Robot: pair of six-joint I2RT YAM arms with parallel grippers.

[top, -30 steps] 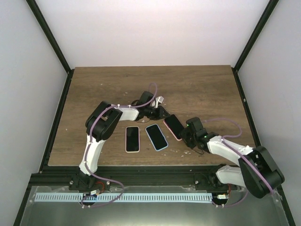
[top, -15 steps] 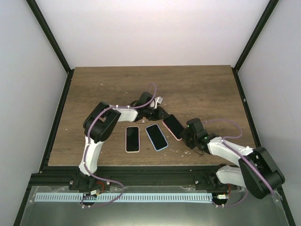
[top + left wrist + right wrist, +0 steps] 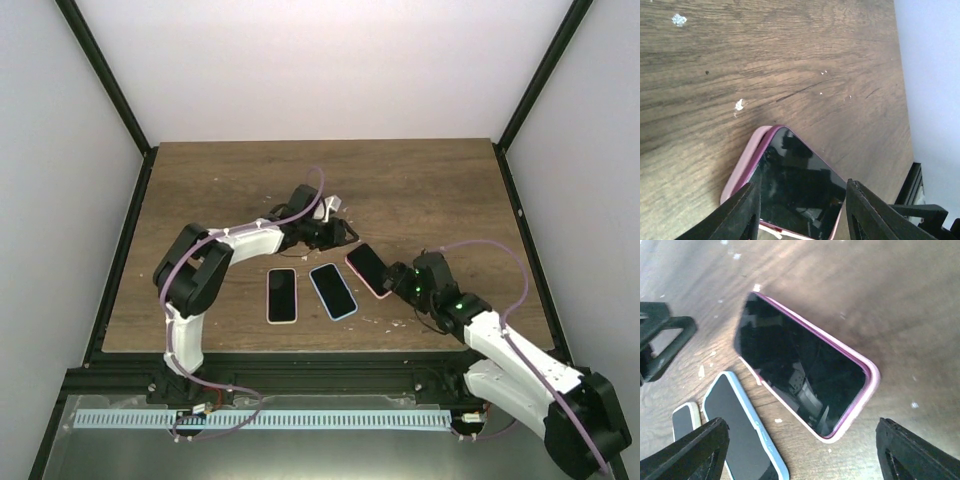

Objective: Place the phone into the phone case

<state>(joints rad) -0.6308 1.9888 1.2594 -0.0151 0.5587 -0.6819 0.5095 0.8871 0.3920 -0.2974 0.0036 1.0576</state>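
The phone [image 3: 800,367], black screen up, lies inside the pink phone case [image 3: 869,376] on the wooden table [image 3: 430,190]. In the top view the phone [image 3: 368,268] sits slanted between both grippers. My left gripper [image 3: 338,233] is at its far end, open, with a finger on each side of that end [image 3: 800,184] and no grip. My right gripper [image 3: 396,281] is at the near end, wide open [image 3: 802,424], holding nothing. A pale strip shows along one long side of the case [image 3: 747,161].
A phone in a blue case [image 3: 332,291] and a phone in a pale pink case [image 3: 282,295] lie flat to the left of the pink one. Small white crumbs dot the wood. Black frame rails [image 3: 120,260] border the table.
Both grippers have opened and let go of the phone and case. The right arm has risen above the table. The left gripper has shifted slightly farther away.
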